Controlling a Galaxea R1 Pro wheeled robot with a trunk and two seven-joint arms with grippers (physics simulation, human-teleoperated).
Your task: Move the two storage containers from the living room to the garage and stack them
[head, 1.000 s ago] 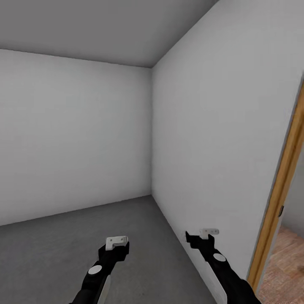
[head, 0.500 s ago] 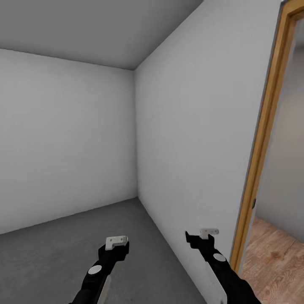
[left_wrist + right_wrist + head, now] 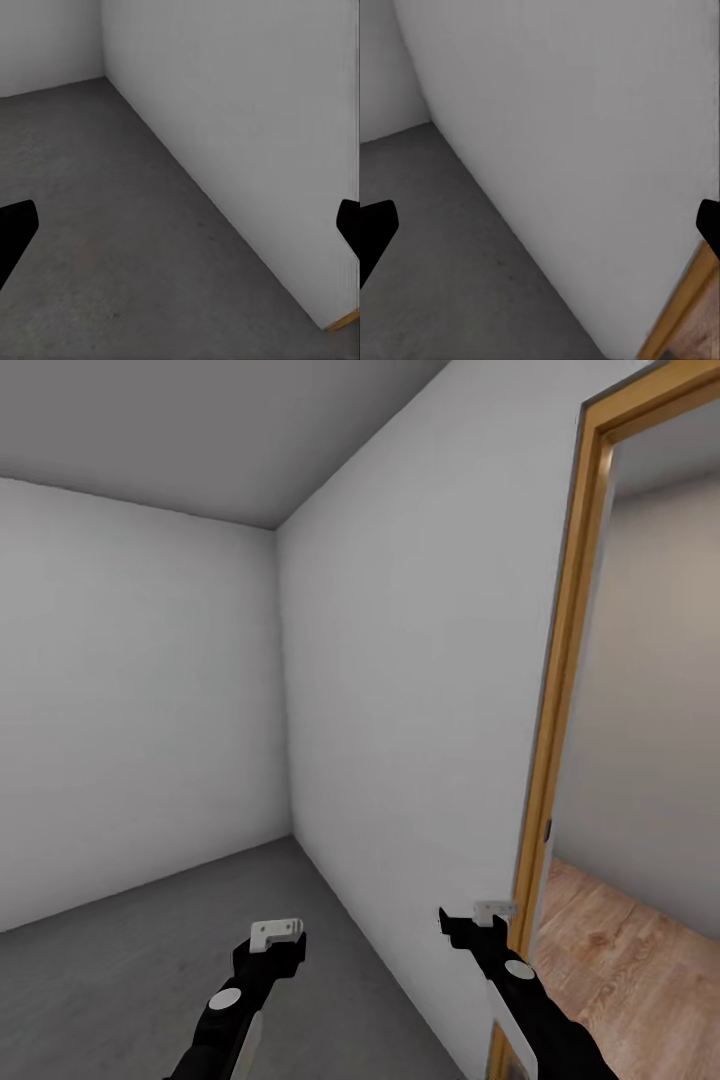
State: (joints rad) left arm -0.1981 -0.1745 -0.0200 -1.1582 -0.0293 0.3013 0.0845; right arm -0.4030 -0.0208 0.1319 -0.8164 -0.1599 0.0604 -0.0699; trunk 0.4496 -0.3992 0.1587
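The two storage containers are out of view. I am in the garage, over its dark grey concrete floor (image 3: 130, 950), close to a corner of plain white walls. My left gripper (image 3: 277, 932) hangs low over the concrete, open and empty. My right gripper (image 3: 478, 913) is held at the same height close to the white wall (image 3: 420, 690), also open and empty. In the left wrist view the dark fingers (image 3: 15, 229) stand far apart over bare concrete. The right wrist view has its fingers (image 3: 375, 225) equally wide, pointing at the foot of the wall.
A wood door frame (image 3: 565, 660) stands at the right, its lower end right beside my right arm. Through it I see light wood-plank flooring (image 3: 625, 950) and a pale wall. The room corner (image 3: 283, 690) lies ahead on the left.
The camera has turned right: the corner and door frame slid left in the picture and more of the wood floor beyond shows. Both arms hold the same pose.
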